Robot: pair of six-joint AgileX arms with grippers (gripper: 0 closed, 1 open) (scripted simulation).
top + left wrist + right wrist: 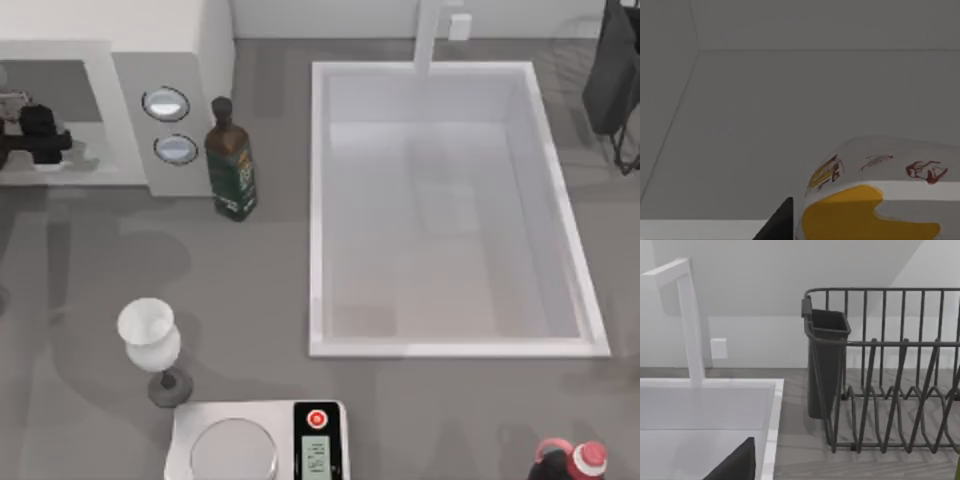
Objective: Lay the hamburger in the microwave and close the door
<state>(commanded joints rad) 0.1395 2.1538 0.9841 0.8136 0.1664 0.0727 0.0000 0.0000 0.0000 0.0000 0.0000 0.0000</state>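
The left end effector (35, 140) is reaching into the microwave (150, 60) at nine o'clock of the counter, clamping the hamburger (875, 195) above the cavity floor; the right arm is idling at two o'clock.

A rendered kitchen counter: a grey worktop (400, 420) holds a large white sink (320, 200) with a white faucet (432, 35) at its back edge. A white microwave (170, 60) with two round dials stands at the left, a dark dish rack (890, 370) beside the sink, plus a digital scale (255, 440), wine glass (150, 340) and green bottle (232, 165).
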